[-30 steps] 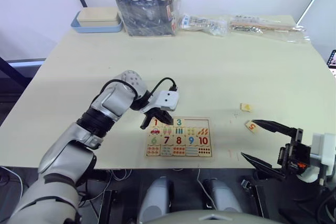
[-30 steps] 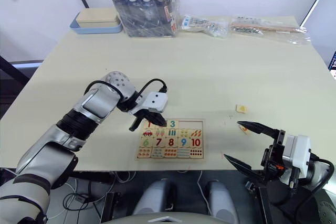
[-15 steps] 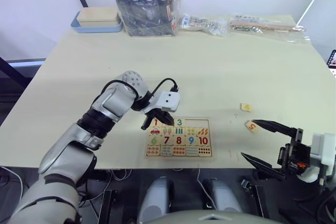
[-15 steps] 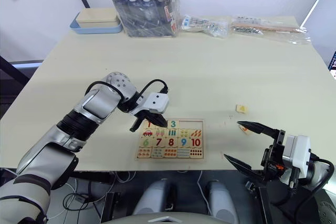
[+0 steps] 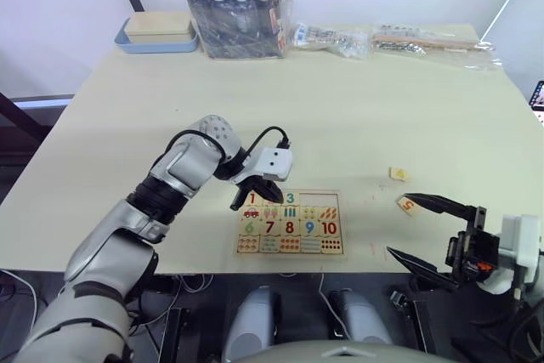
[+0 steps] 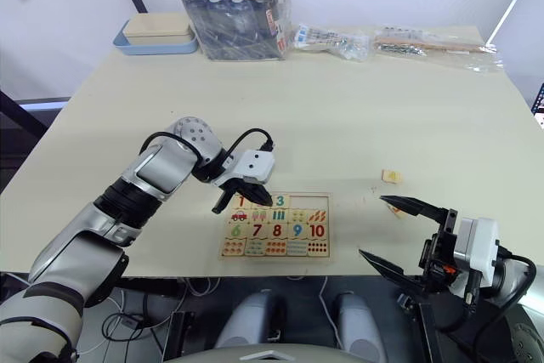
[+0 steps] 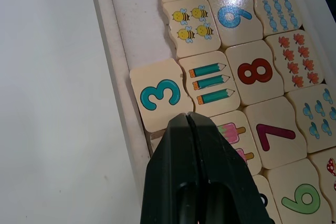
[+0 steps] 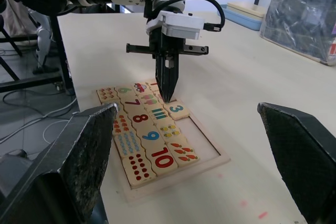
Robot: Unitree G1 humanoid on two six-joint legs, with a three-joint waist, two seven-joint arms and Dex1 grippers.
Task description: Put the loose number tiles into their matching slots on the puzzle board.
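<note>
Left wrist view shows the left gripper (image 7: 188, 121) with its two black fingers pressed together and nothing between them, the tip resting at the edge of the 3 tile (image 7: 159, 96), which lies in the top row of the puzzle board (image 5: 291, 224) but looks slightly askew, so it may not be fully seated. My reading is that the step in hand is nudging this tile home with the closed fingertip. The 1 tile (image 5: 252, 199) sits in its slot at the board's left end; the slot between 1 and 3 lies under the gripper, so I cannot tell whether a 2 is there. The two slots to the right of the 3 are bare.

The board lies near the front edge of the desk (image 5: 340, 116), a little left of its middle. The 4 tile (image 5: 398, 174) and the 5 tile (image 5: 407, 205) lie loose toward the front right corner. The right gripper (image 5: 421, 229) hangs with its fingers over the front right part of the desk, one fingertip over the 5, jaws spread wide, empty. Next it should likely close on the 5, needing a low, flat pinch on a thin tile.
</note>
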